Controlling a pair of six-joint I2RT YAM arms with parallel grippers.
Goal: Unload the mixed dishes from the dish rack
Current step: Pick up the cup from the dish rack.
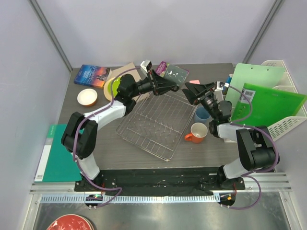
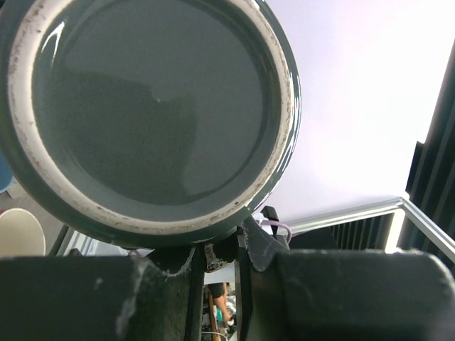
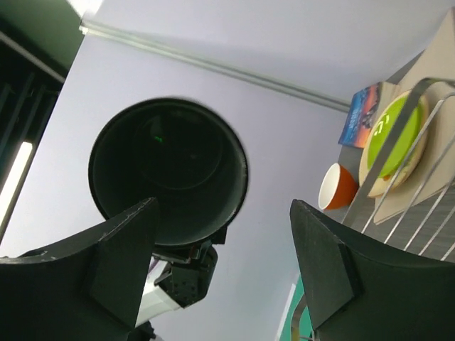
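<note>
The silver wire dish rack (image 1: 156, 125) lies mid-table with nothing in it. My left gripper (image 1: 160, 86) is shut on the dark grey mug (image 1: 171, 88) and holds it in the air over the rack's far edge. The mug's base fills the left wrist view (image 2: 149, 114), above my gripper (image 2: 220, 249). My right gripper (image 1: 191, 94) is open, facing the mug's mouth (image 3: 167, 170) and not touching it; its fingers (image 3: 121, 263) stand wide apart. The orange mug (image 1: 198, 132) and light blue mug (image 1: 201, 114) stand right of the rack. The lime green plate (image 1: 114, 86) lies on the beige plate (image 1: 108, 82). The small orange bowl (image 1: 87, 97) is at far left.
A book (image 1: 92, 75) lies at the back left, a teal folder (image 1: 57, 153) at the left edge. A white basket (image 1: 285, 110) with green folders (image 1: 268, 103) stands at the right. A red bowl (image 1: 68, 223) sits below the table's front edge. A packet (image 1: 173, 73) lies at the back.
</note>
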